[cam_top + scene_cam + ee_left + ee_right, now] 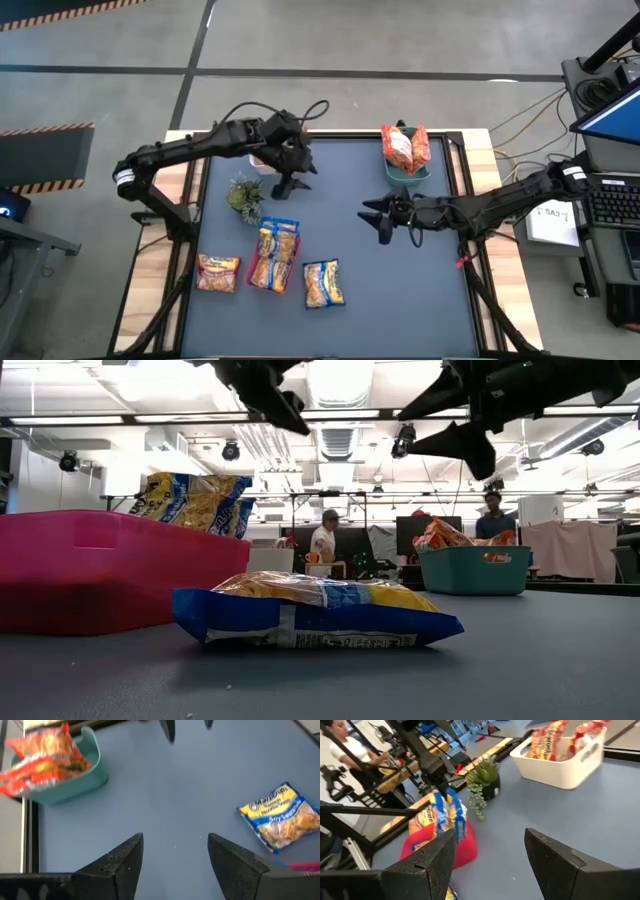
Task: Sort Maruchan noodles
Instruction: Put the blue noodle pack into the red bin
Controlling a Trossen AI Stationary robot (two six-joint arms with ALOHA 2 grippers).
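Both grippers hang open above the blue table, holding nothing. My left gripper (290,188) (175,837) is over the far left part, next to the small green plant (243,196). My right gripper (376,216) (490,832) is over the middle, pointing toward the table's left. Blue-trimmed Maruchan noodles (275,252) stand in the red tray (90,575). Another blue-trimmed packet (323,282) (280,815) lies flat on the table to the tray's right. An orange packet (217,272) lies to its left. Red-trimmed packets (405,147) fill the teal bin (75,785) at the far right.
A white bin (565,767) with orange packets stands at the far left, beyond the plant (481,782), mostly under my left arm in the high view. Bare table lies between the grippers and along the near right. People stand at other work stations beyond the table.
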